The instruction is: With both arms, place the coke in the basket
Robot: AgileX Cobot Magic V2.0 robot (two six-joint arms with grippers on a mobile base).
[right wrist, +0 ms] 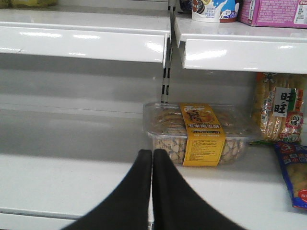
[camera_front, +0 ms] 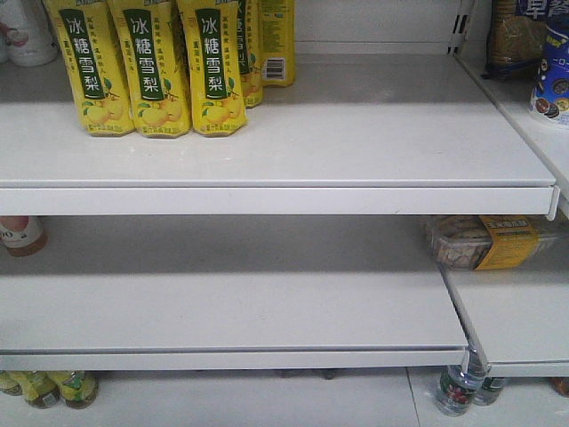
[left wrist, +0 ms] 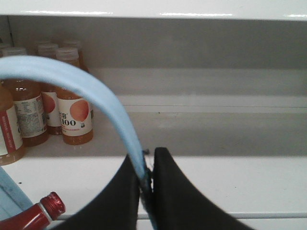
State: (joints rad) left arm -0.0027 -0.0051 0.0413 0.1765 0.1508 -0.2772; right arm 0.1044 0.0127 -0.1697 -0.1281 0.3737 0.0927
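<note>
In the left wrist view my left gripper (left wrist: 147, 155) is shut on the light blue swing handle (left wrist: 91, 88) of the basket, which arcs up and to the left. A bit of the basket's blue body (left wrist: 9, 197) shows at the bottom left. Beside it the coke (left wrist: 41, 214) shows only its red cap and red upper part, tilted. I cannot tell whether it lies inside the basket. My right gripper (right wrist: 152, 154) is shut with nothing between its fingers, in front of a white shelf. Neither gripper shows in the front view.
Orange-brown drink bottles (left wrist: 72, 115) stand at the left of the shelf ahead of the left gripper. A clear snack box with a yellow label (right wrist: 201, 134) sits just beyond the right gripper, with snack bags (right wrist: 283, 115) to its right. Yellow pear-drink bottles (camera_front: 151, 67) stand on the upper shelf (camera_front: 284, 191).
</note>
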